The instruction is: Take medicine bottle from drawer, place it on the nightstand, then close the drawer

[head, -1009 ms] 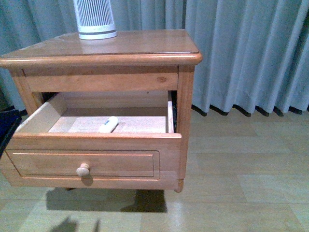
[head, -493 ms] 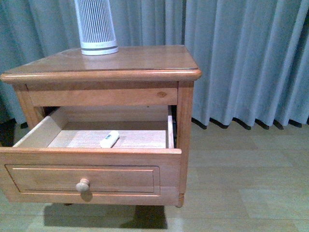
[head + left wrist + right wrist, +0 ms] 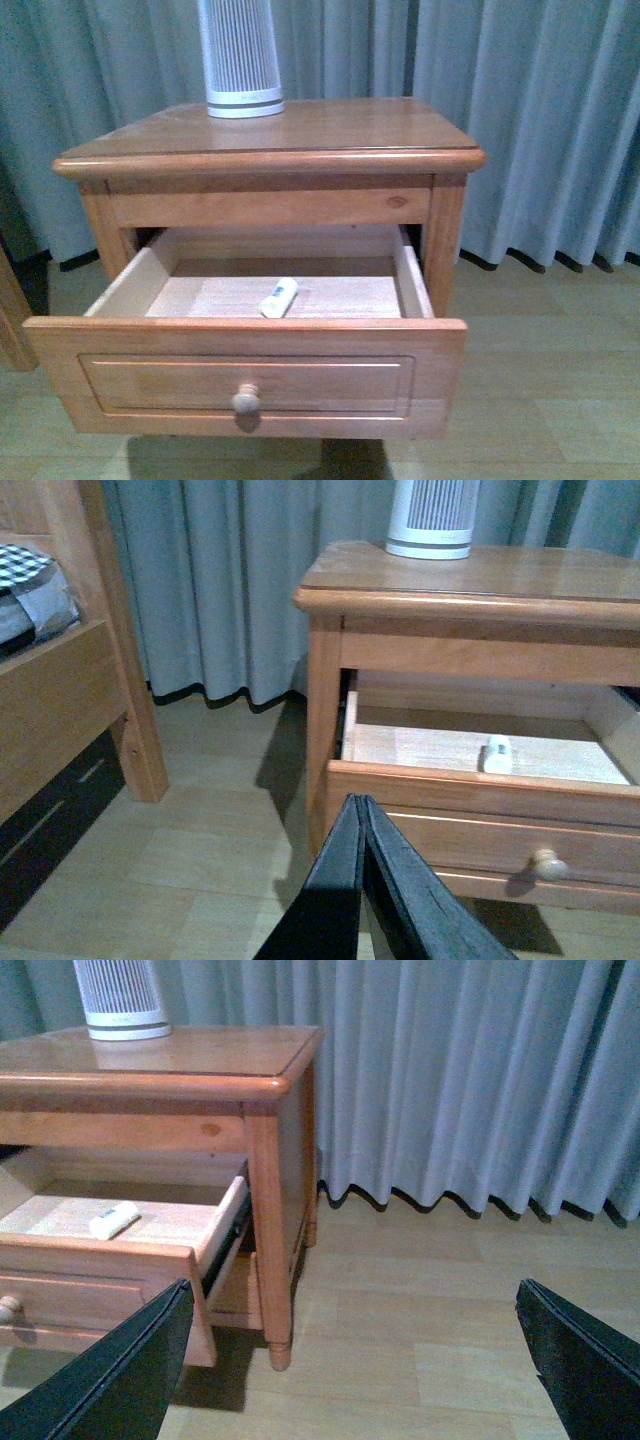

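Observation:
The nightstand [image 3: 300, 135] stands in front of me with its drawer [image 3: 250, 380] pulled far out. On the drawer's pale floor lies the small white medicine bottle [image 3: 279, 297] on its side, also seen as the bottle [image 3: 497, 754] in the left wrist view and the bottle [image 3: 114, 1220] in the right wrist view. Neither arm shows in the front view. My left gripper [image 3: 361, 810] is shut and empty, low in front of the drawer's left corner. My right gripper [image 3: 355, 1335] is open and empty, over the floor to the right of the nightstand.
A tall white slatted device [image 3: 241, 60] stands at the back of the nightstand's top. Blue-grey curtains [image 3: 540, 120] hang behind. A wooden bed frame [image 3: 70, 690] stands to the left. Pale wooden floor [image 3: 440, 1300] stretches to the right.
The front view has shifted: the nightstand now sits more to the right and centred, with the drawer front lower in the picture. The bottle has not moved in the drawer.

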